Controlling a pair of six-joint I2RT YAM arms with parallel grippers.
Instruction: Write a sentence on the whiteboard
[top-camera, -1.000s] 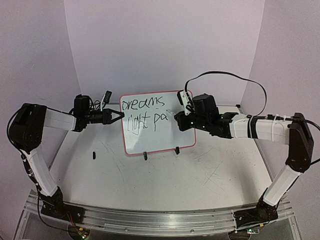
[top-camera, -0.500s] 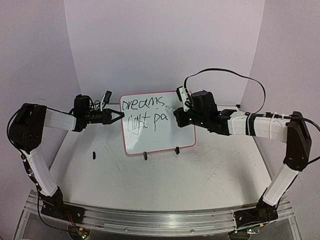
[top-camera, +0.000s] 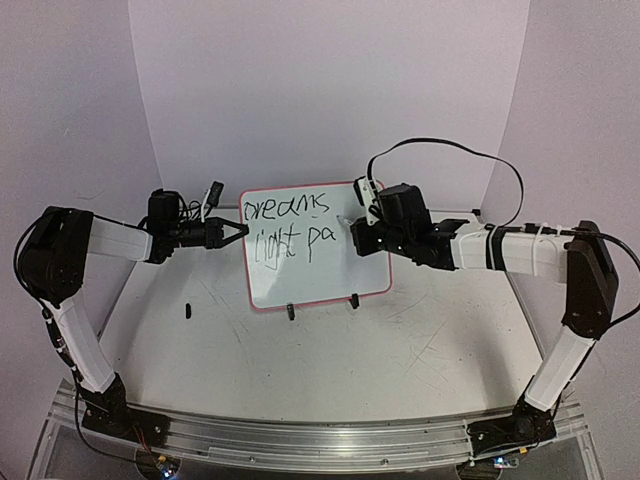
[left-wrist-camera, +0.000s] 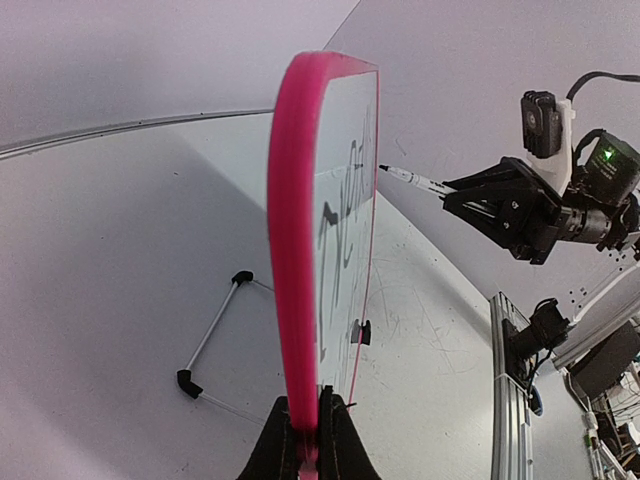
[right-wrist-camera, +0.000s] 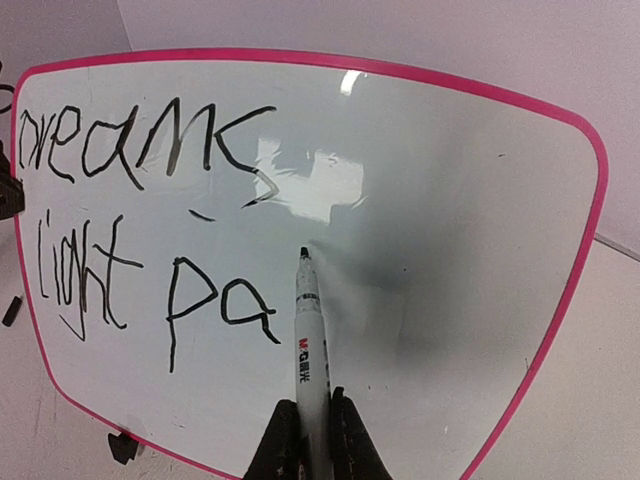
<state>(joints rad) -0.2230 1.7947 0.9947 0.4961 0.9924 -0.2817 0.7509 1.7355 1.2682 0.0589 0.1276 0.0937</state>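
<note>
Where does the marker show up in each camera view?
Top external: marker centre, at the whiteboard's right half.
Left wrist: marker upper right, tip pointing left at the board.
Right wrist: marker bottom centre, upright in the right hand, tip right of the sentence.
Shared landmark: the whiteboard's pink frame.

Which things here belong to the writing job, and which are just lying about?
In use: whiteboard, unfinished sentence, marker, left gripper, right gripper.
Lying about: small black item on the table; wire piece with black ends behind the board.
</note>
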